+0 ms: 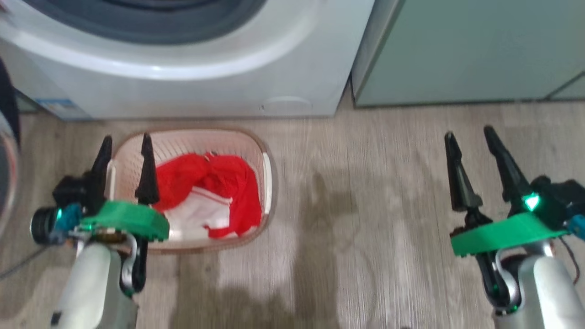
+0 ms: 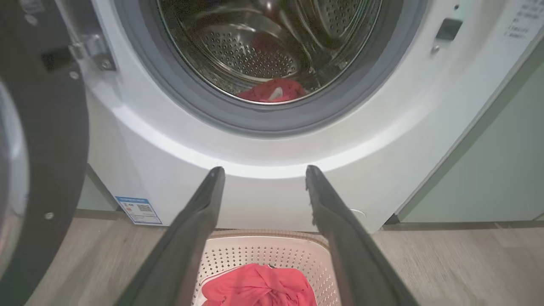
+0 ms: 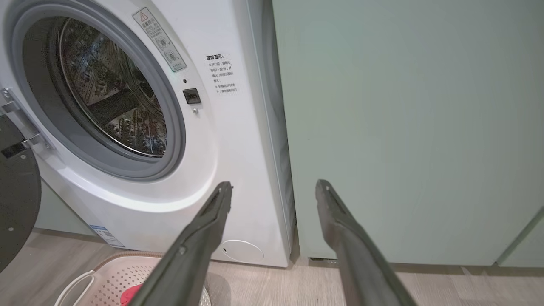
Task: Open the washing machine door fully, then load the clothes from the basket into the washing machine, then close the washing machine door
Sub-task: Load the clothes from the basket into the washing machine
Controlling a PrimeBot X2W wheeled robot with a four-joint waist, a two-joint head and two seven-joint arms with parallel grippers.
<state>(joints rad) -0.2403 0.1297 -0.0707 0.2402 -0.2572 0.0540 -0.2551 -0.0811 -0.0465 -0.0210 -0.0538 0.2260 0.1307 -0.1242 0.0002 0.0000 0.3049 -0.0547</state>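
The white washing machine (image 1: 192,87) stands ahead with its round door (image 2: 42,148) swung open to the left. Red clothes (image 1: 210,192) with white bands lie in the cream basket (image 1: 269,183) on the floor before it. Another red piece (image 2: 274,90) lies at the bottom of the steel drum. My left gripper (image 1: 126,145) hovers open and empty above the basket's left side. Over bare floor to the right, my right gripper (image 1: 470,135) is open and empty. The wrist views show the left gripper (image 2: 264,171), the basket (image 2: 272,250), the right gripper (image 3: 274,185) and the washing machine (image 3: 229,140).
A pale green cabinet (image 1: 470,50) stands right of the washer, close against its side. Wood-look floor (image 1: 356,205) spreads between the basket and my right arm. The open door's black rim (image 1: 9,105) juts out at the far left.
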